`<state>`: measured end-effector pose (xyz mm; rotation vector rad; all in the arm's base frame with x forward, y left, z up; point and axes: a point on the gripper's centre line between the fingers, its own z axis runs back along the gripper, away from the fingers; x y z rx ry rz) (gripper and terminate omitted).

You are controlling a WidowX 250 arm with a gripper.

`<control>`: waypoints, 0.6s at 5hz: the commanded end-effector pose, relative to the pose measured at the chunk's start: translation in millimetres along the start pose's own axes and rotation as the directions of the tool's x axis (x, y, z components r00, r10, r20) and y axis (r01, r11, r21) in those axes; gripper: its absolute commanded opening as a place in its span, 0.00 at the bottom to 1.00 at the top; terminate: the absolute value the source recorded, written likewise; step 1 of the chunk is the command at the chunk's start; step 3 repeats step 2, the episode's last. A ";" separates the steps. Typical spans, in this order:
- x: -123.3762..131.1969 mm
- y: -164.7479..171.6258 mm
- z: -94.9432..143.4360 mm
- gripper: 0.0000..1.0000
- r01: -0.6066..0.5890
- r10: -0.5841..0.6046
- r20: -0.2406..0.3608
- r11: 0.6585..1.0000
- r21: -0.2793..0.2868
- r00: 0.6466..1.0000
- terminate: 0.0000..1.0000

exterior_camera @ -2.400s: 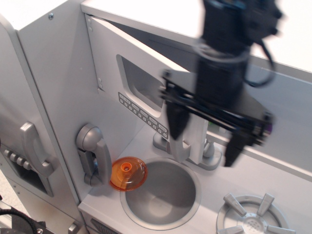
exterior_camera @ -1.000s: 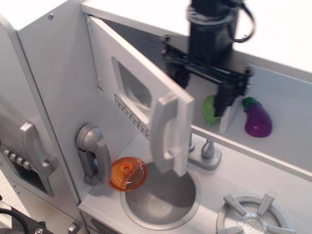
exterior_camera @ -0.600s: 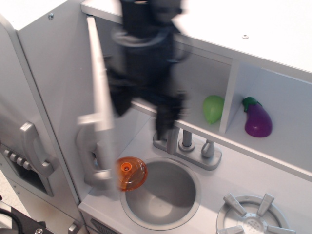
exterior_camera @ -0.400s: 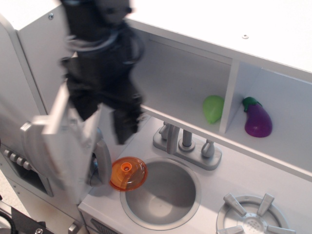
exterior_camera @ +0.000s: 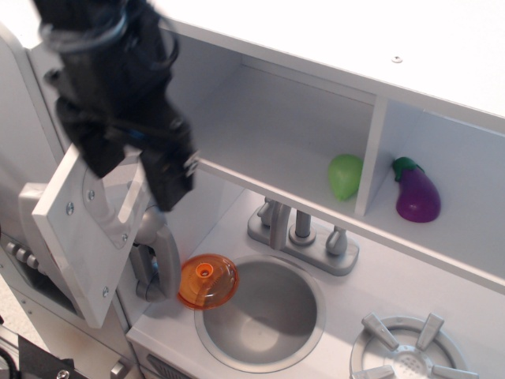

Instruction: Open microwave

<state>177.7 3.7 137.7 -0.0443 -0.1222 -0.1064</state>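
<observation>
The microwave [exterior_camera: 268,130] is the light grey compartment under the top shelf, and its inside is open to view. Its door [exterior_camera: 83,229] has swung far out to the left and shows its plain inner face with screws; the window shows from behind, the buttons and handle face away. My black gripper [exterior_camera: 134,174] hangs at the upper left, over the door's upper right edge. Its two fingers [exterior_camera: 170,185] are spread apart with nothing between them. I cannot tell whether they touch the door.
A green vegetable [exterior_camera: 345,175] lies in the microwave's right end, a purple eggplant [exterior_camera: 417,191] in the compartment beside it. Below are the faucet [exterior_camera: 300,229], the round sink [exterior_camera: 260,316], an orange lid [exterior_camera: 207,280], the phone handset [exterior_camera: 160,257] and a burner [exterior_camera: 402,351].
The door has swung from nearly shut to wide open on the left. My gripper has moved left with it, from in front of the compartment to the upper left.
</observation>
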 end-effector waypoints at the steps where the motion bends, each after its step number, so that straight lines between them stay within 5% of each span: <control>1: 17.1 -7.3 29.6 1.00 0.028 -0.028 0.032 1.000 -0.001 0.999 0.00; 2: 17.1 -7.3 29.6 1.00 0.028 -0.028 0.032 1.000 -0.001 0.999 1.00; 3: 17.1 -7.3 29.6 1.00 0.028 -0.028 0.032 1.000 -0.001 0.999 1.00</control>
